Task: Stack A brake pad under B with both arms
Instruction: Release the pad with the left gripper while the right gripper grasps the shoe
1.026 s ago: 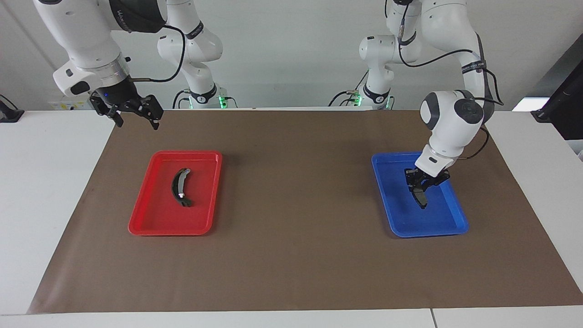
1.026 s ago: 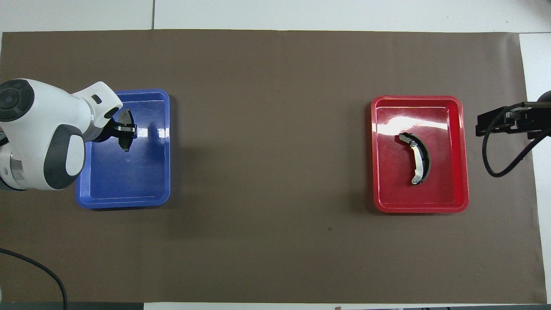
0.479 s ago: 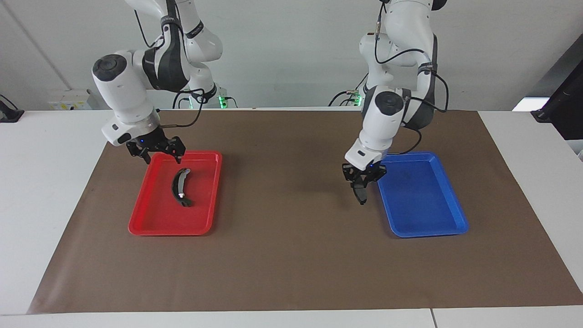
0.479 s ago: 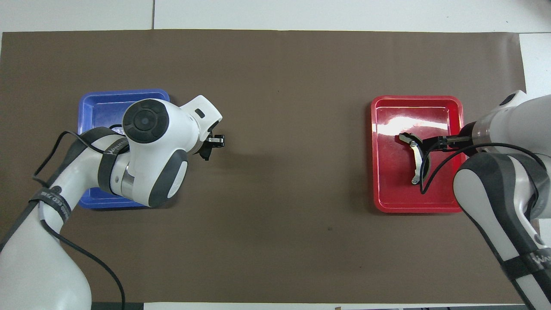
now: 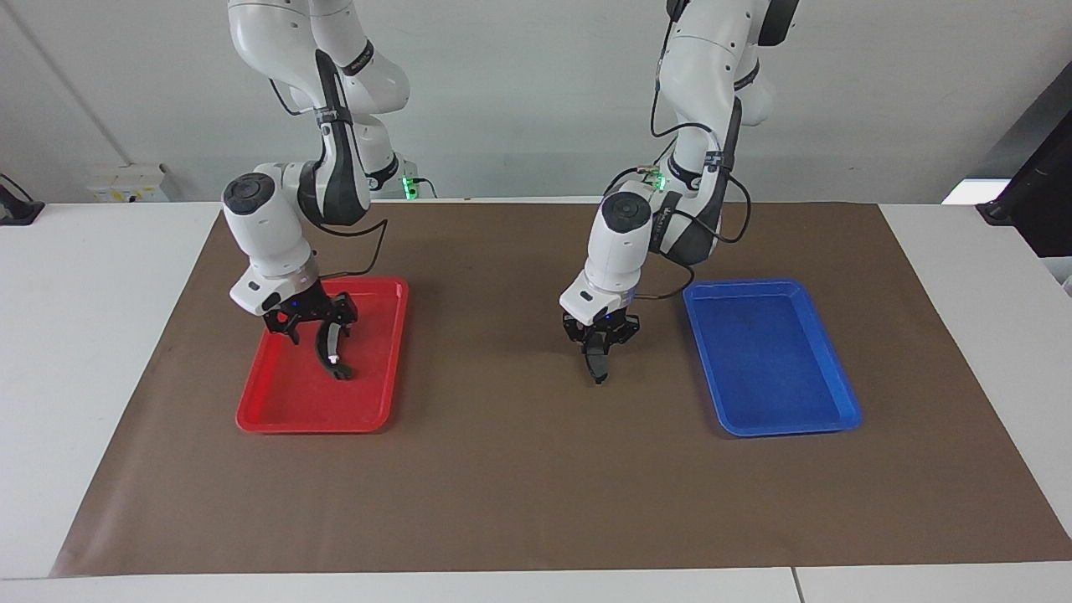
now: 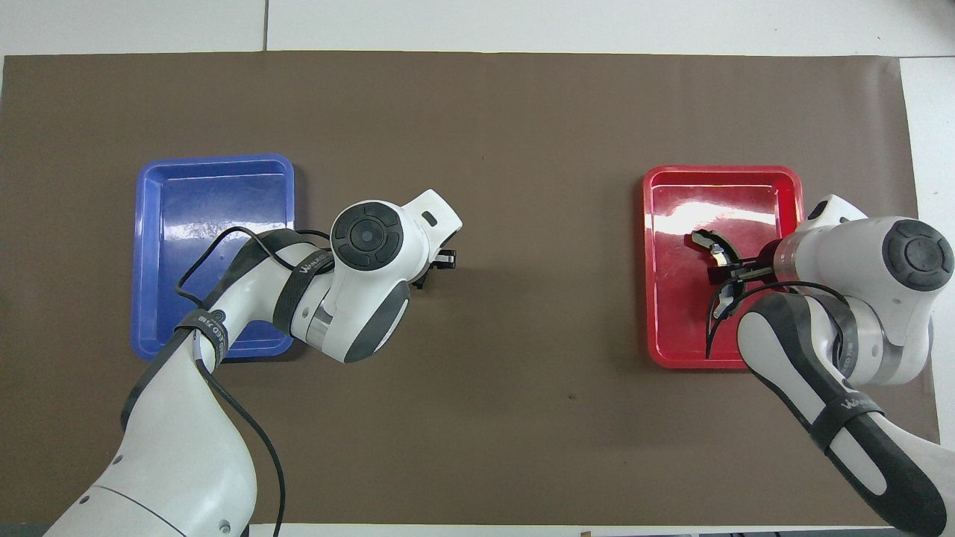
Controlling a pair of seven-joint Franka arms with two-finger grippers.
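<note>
1. While my right gripper [image 5: 319,332] is hanging low over the red tray [image 5: 276,414] at the left of the facing frame, its fingers are standing apart, straddling the middle of B.
2. B is lying in that tray with its long axis running up and down the frame, its shiny spot toward the lower end, so I am closing across its narrow width.
3. Toward mid-frame, my left gripper [image 5: 598,345] is holding A brake pad [image 5: 596,363] clamped, hanging on end just above the brown mat [image 5: 519,486], beside the blue tray [image 5: 796,419].
4. I am judging that A needs laying flat on the mat first, since B is going on top of it.
</note>
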